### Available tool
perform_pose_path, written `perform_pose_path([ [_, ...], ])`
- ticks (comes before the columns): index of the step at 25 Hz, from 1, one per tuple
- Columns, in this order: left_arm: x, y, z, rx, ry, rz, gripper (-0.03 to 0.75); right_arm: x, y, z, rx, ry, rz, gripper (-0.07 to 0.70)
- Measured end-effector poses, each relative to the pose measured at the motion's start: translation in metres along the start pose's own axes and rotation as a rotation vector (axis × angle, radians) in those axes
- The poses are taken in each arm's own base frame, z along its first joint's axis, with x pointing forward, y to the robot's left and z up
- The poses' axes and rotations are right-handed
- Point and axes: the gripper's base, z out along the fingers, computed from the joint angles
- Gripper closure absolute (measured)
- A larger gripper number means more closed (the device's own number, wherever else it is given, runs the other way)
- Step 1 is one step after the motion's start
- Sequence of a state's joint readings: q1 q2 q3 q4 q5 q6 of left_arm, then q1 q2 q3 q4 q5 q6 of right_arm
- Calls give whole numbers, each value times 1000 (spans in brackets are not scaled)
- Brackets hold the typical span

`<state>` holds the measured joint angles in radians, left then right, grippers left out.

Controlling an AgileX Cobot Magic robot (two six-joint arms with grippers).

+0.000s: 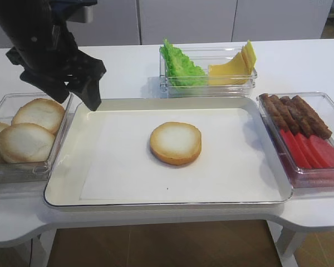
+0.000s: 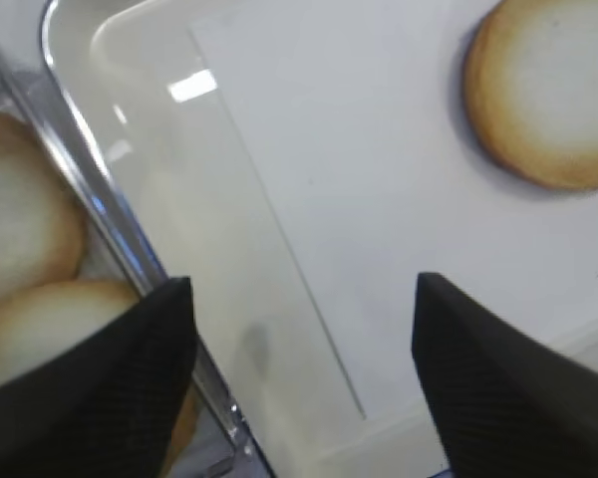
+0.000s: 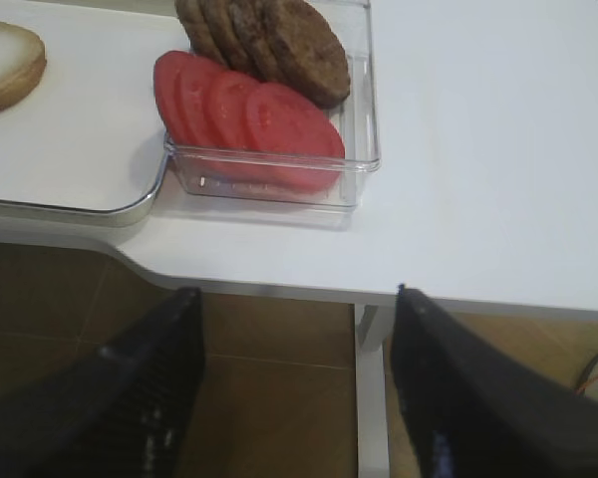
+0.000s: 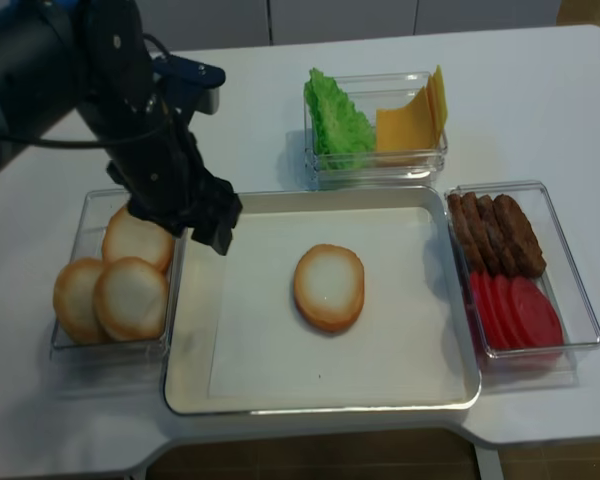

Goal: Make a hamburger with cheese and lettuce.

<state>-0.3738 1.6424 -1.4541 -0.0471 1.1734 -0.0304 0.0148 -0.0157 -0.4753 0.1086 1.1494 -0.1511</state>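
The hamburger is one bun half (image 1: 176, 143) lying face up mid-tray on the white liner; it also shows in the realsense view (image 4: 329, 287) and both wrist views (image 2: 548, 95) (image 3: 5, 65). The cheese (image 1: 234, 67) (image 4: 410, 122) and the lettuce (image 1: 181, 67) (image 4: 338, 120) stand in a clear box behind the tray. My left gripper (image 1: 78, 95) (image 4: 196, 228) (image 2: 301, 289) is open and empty, above the tray's left rim, left of the bun half. My right gripper (image 3: 297, 297) is open and empty, off the table's front right edge, over the floor.
The metal tray (image 1: 67, 178) (image 4: 190, 372) fills the table's middle. A clear box of spare buns (image 1: 28, 133) (image 2: 20, 229) stands left of it. A clear box at the right holds tomato slices (image 1: 312, 150) (image 3: 249, 115) and brown patties (image 1: 295, 114) (image 3: 269, 40).
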Motion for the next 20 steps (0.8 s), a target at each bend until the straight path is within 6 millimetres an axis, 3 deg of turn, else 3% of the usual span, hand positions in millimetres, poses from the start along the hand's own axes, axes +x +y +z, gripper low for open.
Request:
perform_pose_path([
  [9,14,9,-34,-60,-33,4,220,0,0,0,0,0,0,180],
  [15,25,47,-64,-110,-112,-117,220,0,0,0,0,0,5,180],
  [20,51,75,-103,-165,-208,-209,222,0,0,0,0,0,5,180],
])
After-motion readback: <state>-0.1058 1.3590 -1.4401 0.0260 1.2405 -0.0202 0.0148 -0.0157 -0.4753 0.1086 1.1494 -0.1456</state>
